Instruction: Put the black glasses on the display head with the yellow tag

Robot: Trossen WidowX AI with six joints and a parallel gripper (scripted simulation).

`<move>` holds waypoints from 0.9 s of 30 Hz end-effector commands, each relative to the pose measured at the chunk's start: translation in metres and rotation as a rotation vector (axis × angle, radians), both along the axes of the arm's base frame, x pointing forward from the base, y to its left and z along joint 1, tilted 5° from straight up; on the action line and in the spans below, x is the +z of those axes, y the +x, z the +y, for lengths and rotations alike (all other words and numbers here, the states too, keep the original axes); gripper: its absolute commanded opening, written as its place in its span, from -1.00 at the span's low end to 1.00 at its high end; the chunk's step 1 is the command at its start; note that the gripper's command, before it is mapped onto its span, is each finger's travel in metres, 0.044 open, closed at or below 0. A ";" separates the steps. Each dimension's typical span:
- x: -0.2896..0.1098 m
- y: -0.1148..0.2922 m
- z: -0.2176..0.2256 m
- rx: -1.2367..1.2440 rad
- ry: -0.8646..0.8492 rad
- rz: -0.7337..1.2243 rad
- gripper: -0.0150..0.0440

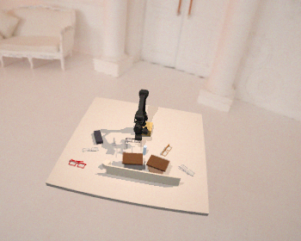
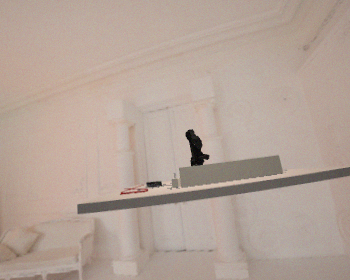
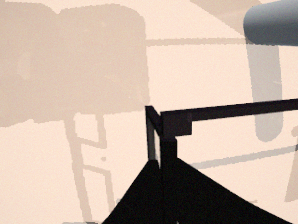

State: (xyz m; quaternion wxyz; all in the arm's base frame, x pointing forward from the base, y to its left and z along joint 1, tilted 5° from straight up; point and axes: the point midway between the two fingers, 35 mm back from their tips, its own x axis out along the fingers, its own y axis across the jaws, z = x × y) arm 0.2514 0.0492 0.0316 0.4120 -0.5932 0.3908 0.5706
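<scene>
My gripper (image 3: 162, 168) (image 1: 137, 136) is shut on the black glasses (image 3: 220, 111) (image 1: 129, 140). It grips them at a corner of the thin frame and holds them a little above the table, behind the two display heads. The heads have brown hair; one (image 1: 132, 158) is on the left and one (image 1: 158, 163) on the right, both behind a long grey panel (image 1: 137, 175) (image 2: 229, 171). A yellow block (image 1: 150, 127) shows beside the arm and a small blue cylinder (image 1: 144, 149) behind the heads. I cannot tell which head the yellow tag marks.
Red glasses (image 1: 76, 163) (image 2: 134, 190), pale glasses (image 1: 90, 150) and a dark case (image 1: 98, 137) (image 2: 150, 183) lie at the left. Orange glasses (image 1: 166, 150) and white glasses (image 1: 187, 169) lie at the right. A grey-blue cylinder shows at the top right of the wrist view.
</scene>
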 end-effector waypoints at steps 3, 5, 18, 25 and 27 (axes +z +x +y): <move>-0.002 0.005 0.002 -0.005 -0.002 -0.001 -0.49; -0.002 0.008 0.003 -0.005 -0.001 -0.005 -0.49; -0.003 0.024 0.009 -0.005 -0.001 -0.006 -0.49; -0.004 0.034 0.012 -0.005 -0.004 0.002 -0.49; -0.004 0.037 0.014 -0.005 -0.004 0.003 -0.49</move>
